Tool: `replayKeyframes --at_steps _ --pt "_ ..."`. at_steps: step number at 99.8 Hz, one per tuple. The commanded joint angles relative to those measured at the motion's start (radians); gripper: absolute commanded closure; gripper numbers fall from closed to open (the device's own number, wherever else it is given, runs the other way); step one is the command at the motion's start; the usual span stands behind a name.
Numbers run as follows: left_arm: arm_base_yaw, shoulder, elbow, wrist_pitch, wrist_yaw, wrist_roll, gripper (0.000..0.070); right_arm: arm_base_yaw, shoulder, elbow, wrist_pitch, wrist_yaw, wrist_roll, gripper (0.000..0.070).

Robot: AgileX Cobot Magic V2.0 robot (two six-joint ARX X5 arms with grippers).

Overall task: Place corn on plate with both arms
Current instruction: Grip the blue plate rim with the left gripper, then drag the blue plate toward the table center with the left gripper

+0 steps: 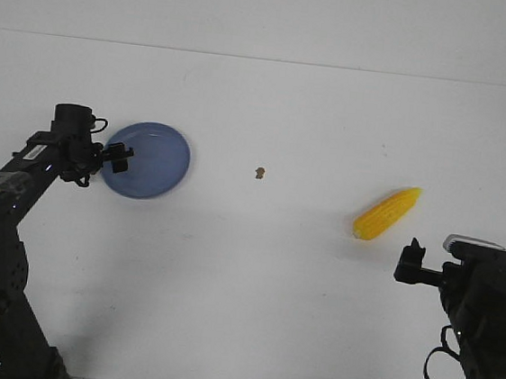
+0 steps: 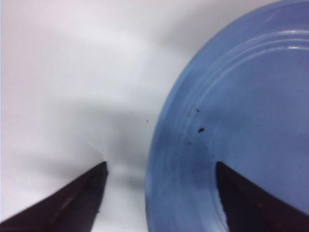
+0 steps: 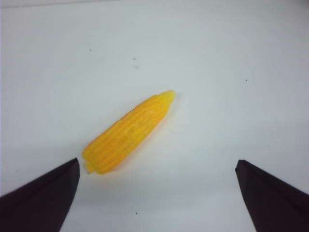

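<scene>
The yellow corn (image 1: 387, 213) lies on the white table at the right, its narrow tip pointing away to the right. It also shows in the right wrist view (image 3: 128, 131). My right gripper (image 1: 412, 256) is open and empty high over the table, in front of the corn and off to its right; in its wrist view (image 3: 157, 163) the corn lies beyond the fingers, close to one of them. The blue plate (image 1: 152, 156) sits on the table at the left. My left gripper (image 1: 116, 157) is open at the plate's left rim. In its wrist view (image 2: 160, 166) the fingers straddle the rim of the plate (image 2: 241, 96).
A small brown speck (image 1: 260, 172) lies on the table between the plate and the corn. The table's far edge (image 1: 267, 60) meets a white wall.
</scene>
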Motion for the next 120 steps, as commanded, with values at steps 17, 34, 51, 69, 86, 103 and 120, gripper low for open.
replayKeyframes --at_steps 17,34,51,69,86,103,120 --pt "0.002 0.029 0.019 -0.013 -0.002 0.013 0.0697 0.001 0.004 0.014 0.01 0.001 0.008 0.002" --pt "0.004 0.029 0.019 -0.014 0.031 0.022 0.0694 0.001 0.004 0.014 0.01 0.001 0.008 0.002" --pt "0.019 -0.002 0.019 -0.001 0.16 0.02 0.0695 0.001 0.004 0.014 0.01 0.001 0.008 0.002" --pt "0.029 -0.096 0.019 0.002 0.312 0.008 0.0695 0.001 0.004 0.014 0.01 0.002 0.008 0.002" --pt "0.022 -0.195 0.019 -0.016 0.43 -0.006 0.0695 0.001 0.004 0.014 0.01 0.003 0.008 0.002" --pt "-0.032 -0.242 0.006 -0.088 0.461 -0.004 0.0695 0.001 0.004 0.014 0.01 0.003 0.008 0.002" --pt "-0.145 -0.28 -0.086 -0.065 0.461 -0.004 0.0695 0.001 0.004 0.014 0.01 0.003 0.008 0.002"
